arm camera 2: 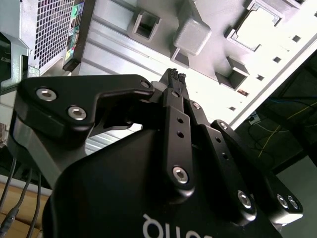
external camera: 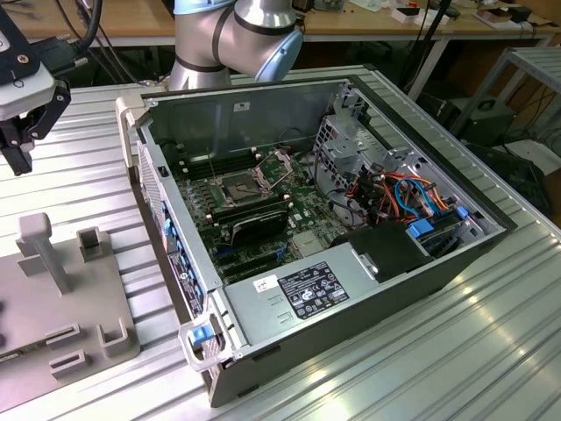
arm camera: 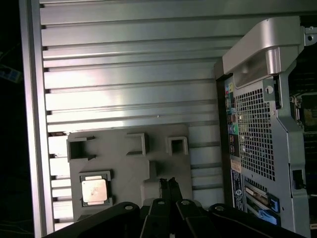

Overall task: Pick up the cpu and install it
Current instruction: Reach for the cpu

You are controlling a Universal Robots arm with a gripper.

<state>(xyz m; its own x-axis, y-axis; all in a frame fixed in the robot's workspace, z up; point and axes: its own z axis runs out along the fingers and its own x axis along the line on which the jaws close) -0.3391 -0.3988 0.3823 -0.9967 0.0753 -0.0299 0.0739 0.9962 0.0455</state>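
I see the claw (arm camera: 169, 181) pinched together, empty, hovering over the tray (arm camera: 130, 166); the cpu (arm camera: 94, 191) sits in its pocket nearby.

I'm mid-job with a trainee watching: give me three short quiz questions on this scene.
1. Multiple choice: the cpu lies A) in a recess of the grey fixture plate, B) in the motherboard socket, C) on top of the computer case.
2. True or false: the pincer holds the cpu.
3. Fill in: the pincer is ___ (open/shut).
Key: 1 A; 2 false; 3 shut.
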